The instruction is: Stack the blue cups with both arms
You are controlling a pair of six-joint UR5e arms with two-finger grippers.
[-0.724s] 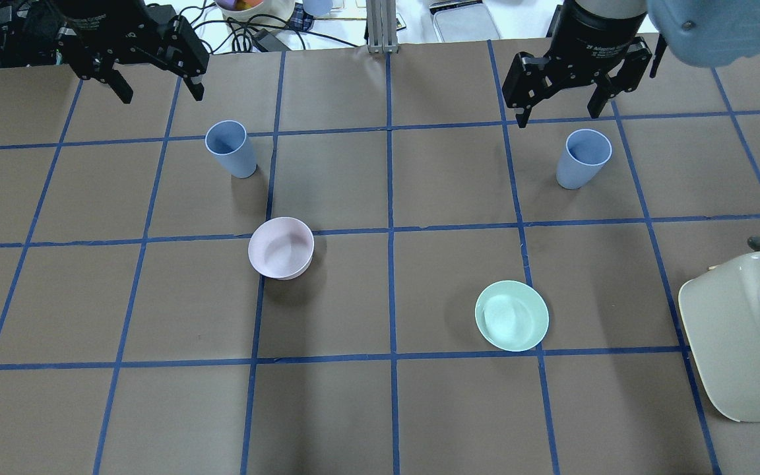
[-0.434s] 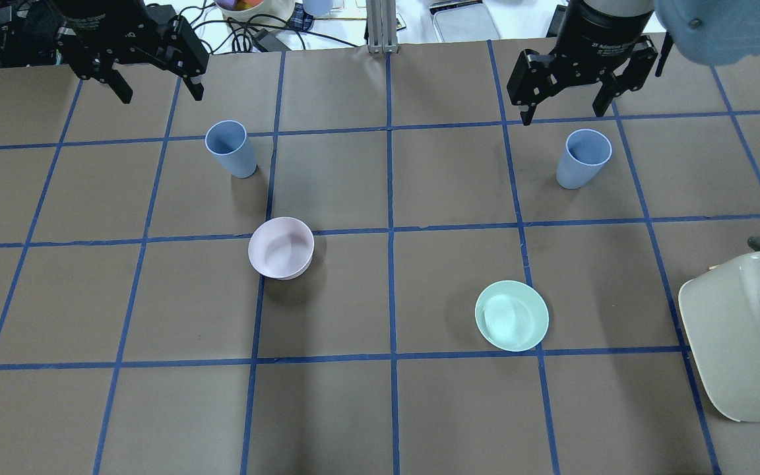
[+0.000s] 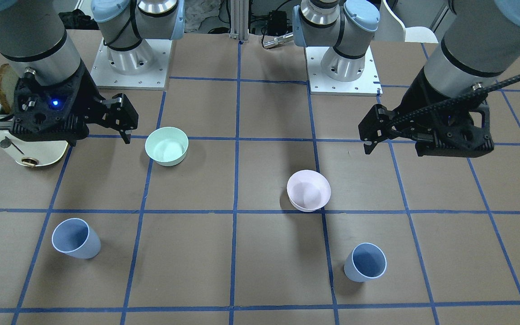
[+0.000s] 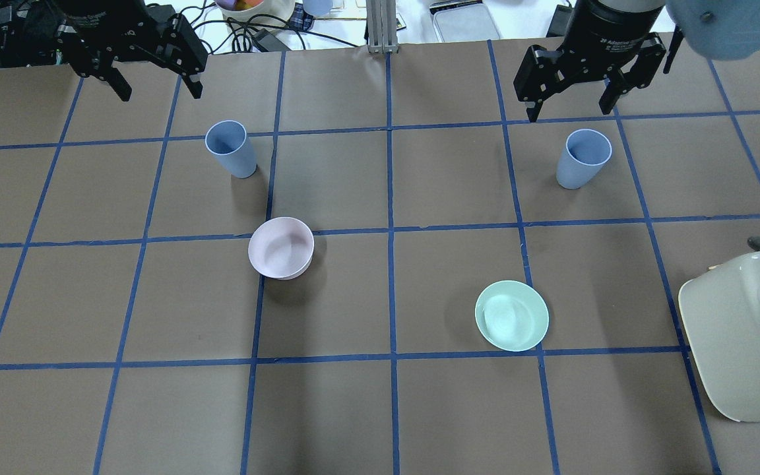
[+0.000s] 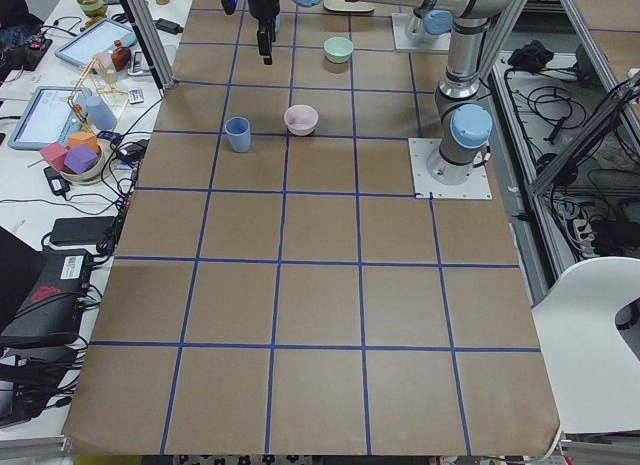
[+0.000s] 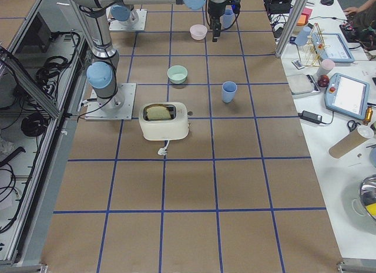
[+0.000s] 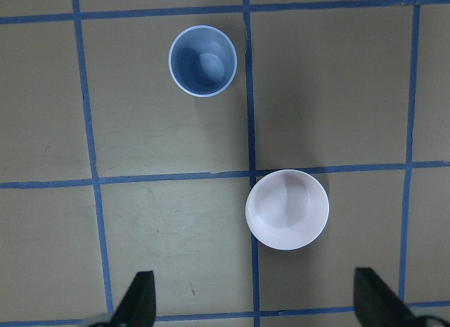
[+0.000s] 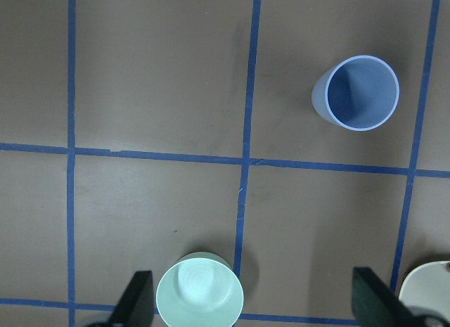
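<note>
Left hand point(image 4: 161, 92) and right hand point(image 4: 570, 112) spread wide, holding nothing.
Each hangs, seemingly clear of the desk point(image 4: 380, 409), near its own cup; the left cup point(image 4: 230, 150) and right cup point(image 4: 581, 159) stand upright, well apart.

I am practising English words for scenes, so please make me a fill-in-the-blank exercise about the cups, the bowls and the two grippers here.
The left gripper and the right gripper are both ____ and empty.
The number of blue cups on the table is ____.
The pink bowl stands nearer the ____ gripper than the green bowl does.
Missing words: open; two; left.
</note>
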